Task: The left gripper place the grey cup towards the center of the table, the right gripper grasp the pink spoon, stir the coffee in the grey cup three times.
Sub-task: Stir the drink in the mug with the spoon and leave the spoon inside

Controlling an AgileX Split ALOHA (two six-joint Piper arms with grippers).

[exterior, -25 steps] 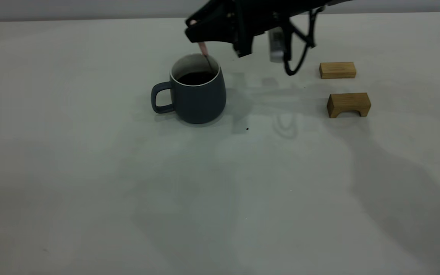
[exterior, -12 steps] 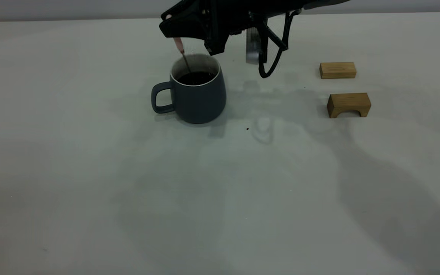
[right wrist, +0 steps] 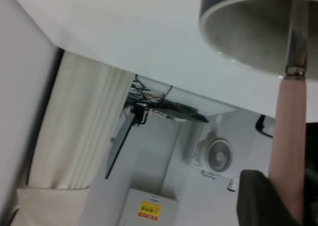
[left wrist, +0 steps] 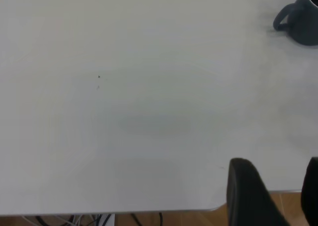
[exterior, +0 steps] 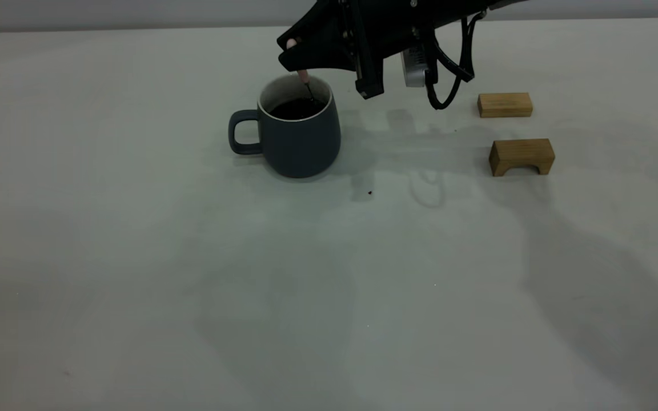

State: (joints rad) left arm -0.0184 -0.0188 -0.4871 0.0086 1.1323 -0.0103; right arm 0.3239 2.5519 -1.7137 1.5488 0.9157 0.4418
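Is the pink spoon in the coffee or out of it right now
In. The pink spoon slants down past the grey cup's rim into the coffee, held by the right tool.

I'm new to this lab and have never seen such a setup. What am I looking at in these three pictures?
It is a robot with two black arms, each ending in a gripper. The wide picture comes from a camera facing the arms; the other two come from cameras on the arms' wrists.

On the off-white table stands a squat slate-grey cup holding dark coffee. The right gripper hovers above it, shut on a small pink-handled metal spoon that dips into the coffee. The right wrist picture shows that spoon up close against the cup's rim.

Two tan wooden blocks lie apart to the right. The left gripper waits open near the table's edge, far from the cup.
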